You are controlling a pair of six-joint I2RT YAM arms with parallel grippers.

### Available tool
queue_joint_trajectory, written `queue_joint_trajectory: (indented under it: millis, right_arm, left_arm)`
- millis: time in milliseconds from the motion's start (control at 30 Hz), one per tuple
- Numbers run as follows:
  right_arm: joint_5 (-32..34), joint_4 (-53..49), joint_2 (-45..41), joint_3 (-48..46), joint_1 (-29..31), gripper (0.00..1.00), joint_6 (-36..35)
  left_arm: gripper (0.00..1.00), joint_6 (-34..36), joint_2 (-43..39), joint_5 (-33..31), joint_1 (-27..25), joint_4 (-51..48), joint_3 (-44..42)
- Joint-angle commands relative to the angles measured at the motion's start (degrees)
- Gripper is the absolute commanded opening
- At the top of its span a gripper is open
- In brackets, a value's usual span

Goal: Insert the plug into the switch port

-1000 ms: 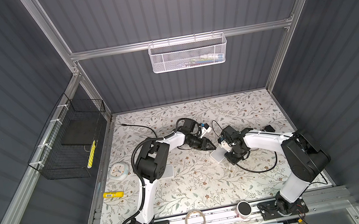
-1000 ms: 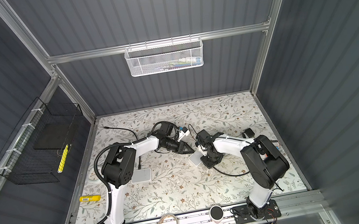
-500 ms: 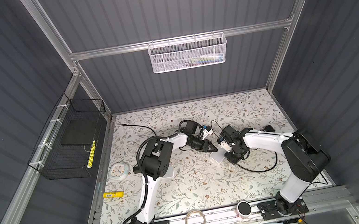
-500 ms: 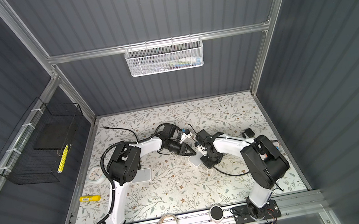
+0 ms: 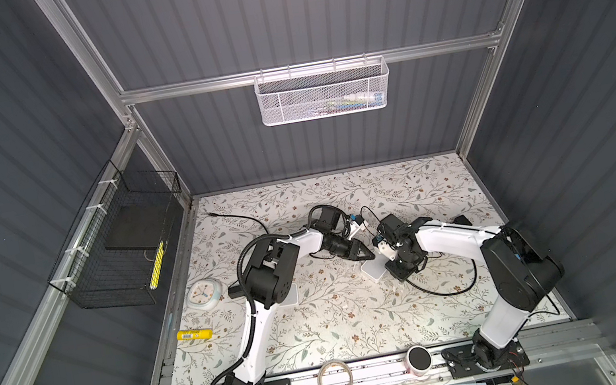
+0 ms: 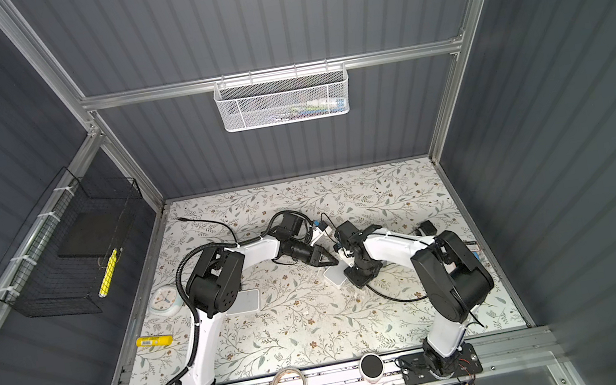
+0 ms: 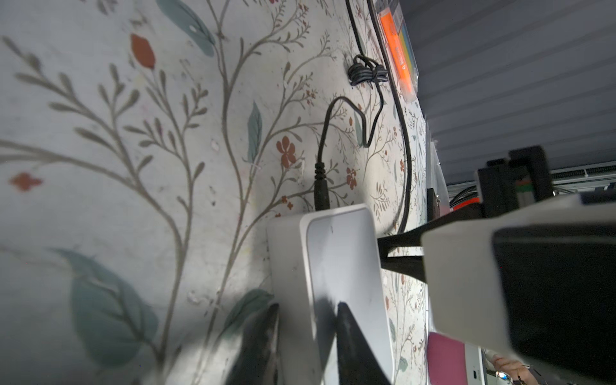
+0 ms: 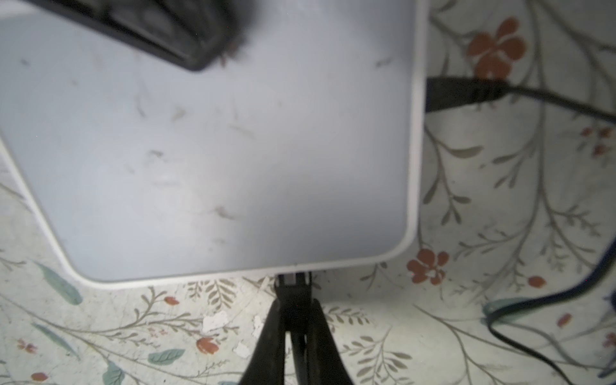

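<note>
pinching the black plug (image 8: 293, 283), the right hand (image 8: 293, 316) is closed tight on it, the plug's tip touching an edge of the white switch (image 8: 233, 150), which lies flat mid-way across the desk (image 5: 319, 325). the left hand (image 7: 301, 333) straddles a switch corner at a narrow gap, one finger on top, one beside the wall; whether it clamps, i cannot tell.
</note>
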Motion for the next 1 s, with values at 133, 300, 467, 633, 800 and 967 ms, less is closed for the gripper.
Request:
queue_joint_trajectory:
  millis: [133,300,467,633,800,967]
  right_arm:
    - [-2.59,12.43,3.56,8.04,0.1,0.0,-0.87]
    - [-2.61,13.57,4.68,10.39,0.09,0.0,-0.19]
    - [-2.3,15.71,6.47,12.32,-0.05,0.0,0.25]
    - [-2.07,18.7,7.3,13.75,-0.1,0.0,0.05]
    - [-2.0,19.46,7.43,15.93,-0.45,0.0,-0.93]
    - [-2.09,20.09,6.91,17.8,-0.67,0.0,-1.54]
  left_arm:
    - [0.27,-1.16,4.08,4.33,-6.8,-2.49,-3.86]
    - [0.26,-1.94,4.0,4.96,-7.69,-0.95,-5.82]
    - [0.26,-2.25,4.26,5.16,-8.48,-0.43,-6.54]
    - [0.25,-2.65,4.66,5.68,-9.01,0.22,-6.9]
    - [0.25,-2.69,4.85,5.88,-9.32,0.43,-7.16]
    - [0.24,-2.78,5.17,6.15,-9.57,0.61,-7.16]
